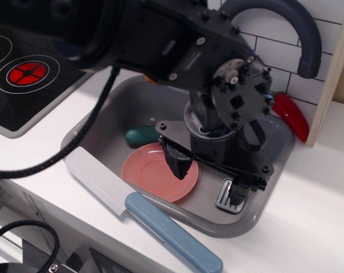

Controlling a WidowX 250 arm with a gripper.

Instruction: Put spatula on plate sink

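1. Gripper [209,179]: it hovers above the sink [98,128], with one dark finger [176,165] hanging over the right part of the plate [152,173] and the other finger [238,193] over the spatula head. The jaws stand spread apart with nothing between them; the pincer is released and holds nothing.

2. Spatula [229,196]: only the grey slotted head is visible, lying flat on the sink floor near the front right corner. The right finger overlaps it in the image; whether it touches its top or is above it cannot be told from this view. The green handle is hidden behind the gripper body, so the long axis cannot be read with certainty. Judged from the head's set, it likely runs from the front edge back toward the faucet [297,34].

3. Governing relation: the spatula lies to the right of the gripper's midpoint, under the right finger rather than between the fingers. The plate lies to the left of the spatula, just beside it, and apart from it.

4. Judgement for the next move: the gripper would need to shift right and down so that both fingers straddle the spatula, then close across its narrow dimension. Transfer to the plate is then a short leftward carry.

5. Surroundings: a dark green object [140,135] sits behind the plate. A white-bladed, blue-handled knife [143,207] rests across the front sink rim. A red item [291,114] lies at the back right rim. The stovetop [24,74] is well apart, at left.
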